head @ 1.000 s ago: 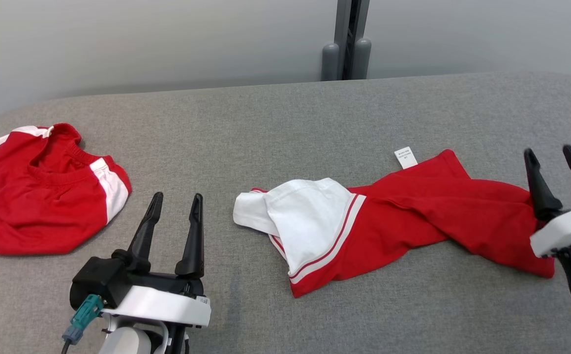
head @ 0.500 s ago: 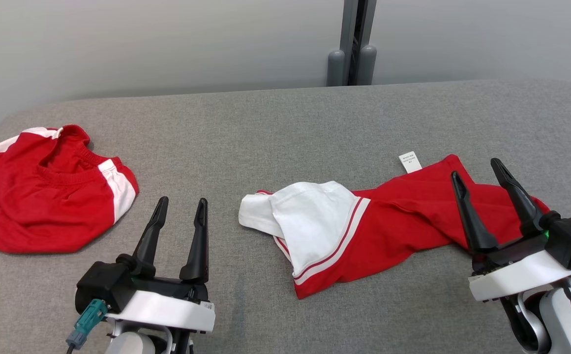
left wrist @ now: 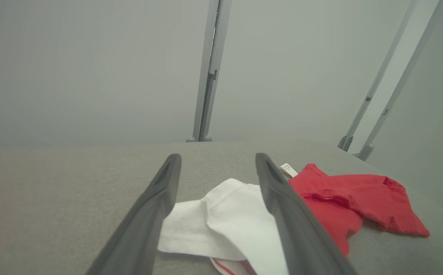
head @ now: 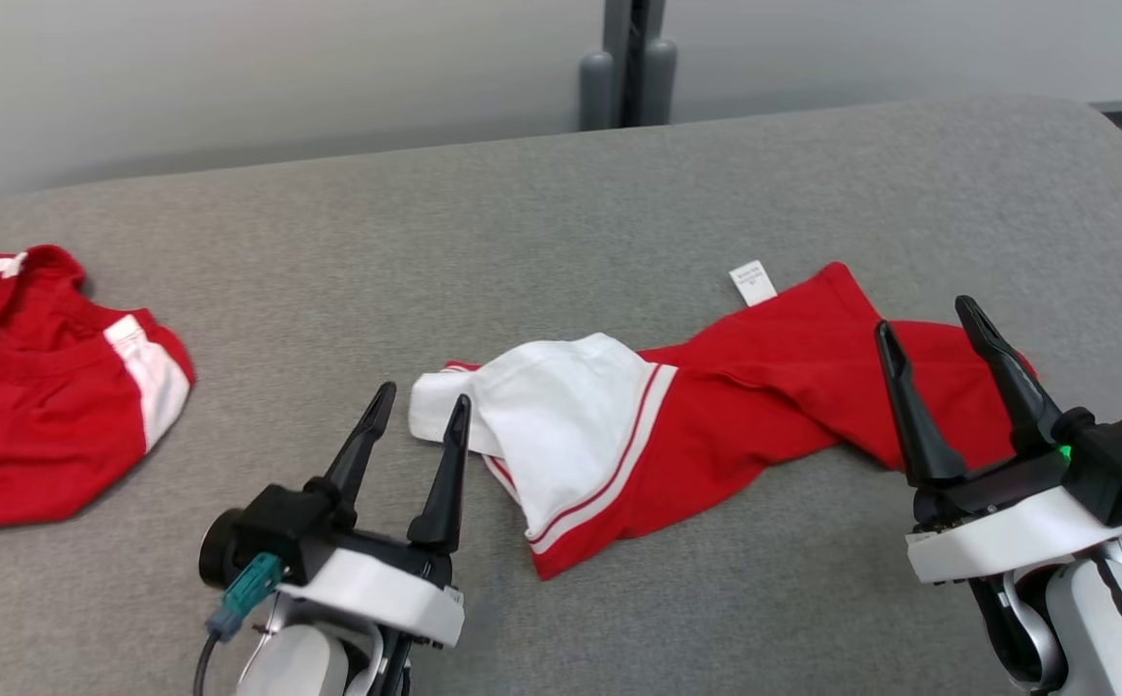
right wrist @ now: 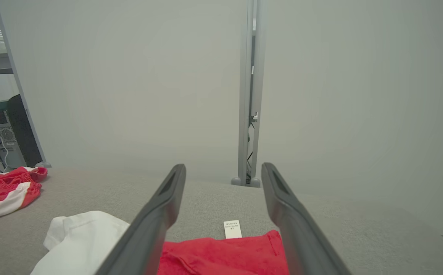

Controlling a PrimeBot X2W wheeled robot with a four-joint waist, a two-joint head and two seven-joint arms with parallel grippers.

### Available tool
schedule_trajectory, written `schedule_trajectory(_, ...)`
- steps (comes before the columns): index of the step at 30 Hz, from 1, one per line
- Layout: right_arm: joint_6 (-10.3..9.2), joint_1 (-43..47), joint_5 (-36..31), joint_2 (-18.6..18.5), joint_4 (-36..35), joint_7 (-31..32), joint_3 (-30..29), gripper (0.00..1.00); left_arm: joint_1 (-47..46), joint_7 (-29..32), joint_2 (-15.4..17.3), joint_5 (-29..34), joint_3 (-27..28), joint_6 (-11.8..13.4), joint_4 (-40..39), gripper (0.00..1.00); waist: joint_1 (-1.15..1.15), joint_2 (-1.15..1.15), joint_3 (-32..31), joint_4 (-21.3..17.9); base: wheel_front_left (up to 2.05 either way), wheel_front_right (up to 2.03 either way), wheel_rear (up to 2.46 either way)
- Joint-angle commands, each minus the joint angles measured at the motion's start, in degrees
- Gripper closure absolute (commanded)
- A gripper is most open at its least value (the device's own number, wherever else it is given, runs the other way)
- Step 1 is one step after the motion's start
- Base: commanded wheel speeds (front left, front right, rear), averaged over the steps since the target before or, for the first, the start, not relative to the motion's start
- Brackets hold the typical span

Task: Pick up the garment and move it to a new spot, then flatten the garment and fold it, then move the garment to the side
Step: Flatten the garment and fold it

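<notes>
Red cloth with a white end and a thin red stripe, the garment point(head: 715, 425) lies crumpled in a long strip on the grey padded table point(head: 522, 213), from the middle toward the right side. Its white part points to the robot's left, the red part runs off to the right, and a small white label point(head: 752, 283) lies flat at its far edge. The left gripper point(head: 425, 392) sits just beside the white end, fingers spread wide with nothing held; in the left wrist view the white cloth shows low between the two fingers. The right gripper point(head: 921, 314) stands over the red end, fingers likewise wide apart and empty; its tips seem to be above the cloth rather than on it, though the head view does not make that plain. In the right wrist view the label lies between its fingers. A second red and white shirt point(head: 29, 406) lies bunched at the far left of the table, well apart from the garment. Behind the table is a pale wall point(head: 232, 77) with a grey post point(head: 630, 58)
</notes>
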Motion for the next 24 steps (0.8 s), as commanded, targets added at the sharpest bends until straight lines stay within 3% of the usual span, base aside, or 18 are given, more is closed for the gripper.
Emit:
schedule_trajectory(1, -0.02, -0.36, -0.27, 0.01, -0.05, -0.08, -0.28, 0.00, -1.62, -0.01, 0.21, 0.86, -0.18, -0.10, 1.02, 0.00, 0.00, 0.00, 1.42, -1.97, 0.00, 0.00, 0.00)
schedule_trajectory(12, -0.02, -0.67, 0.19, 2.62, -0.21, -0.09, -2.30, 0.00, -13.62, 0.02, 0.98, 7.25, -2.58, -0.72, 17.21, 0.00, 0.00, 0.00, 4.22, -8.69, 0.00, 0.00, 0.00)
schedule_trajectory(20, -0.02, -0.77, 1.30, 3.71, -1.16, -0.09, -3.27, 0.00, -19.79, 3.12, 2.25, 9.05, -3.17, 1.05, 25.04, 0.00, 0.00, 0.00, 4.97, -10.65, 0.00, 0.00, 0.00)
schedule_trajectory(24, -0.02, -0.34, 0.45, 4.00, -0.74, -0.09, -4.26, 0.00, -21.16, 4.96, 2.51, 9.03, -3.79, 0.50, 26.78, 0.00, 0.00, 0.00, 5.03, -10.89, 0.00, 0.00, 0.00)
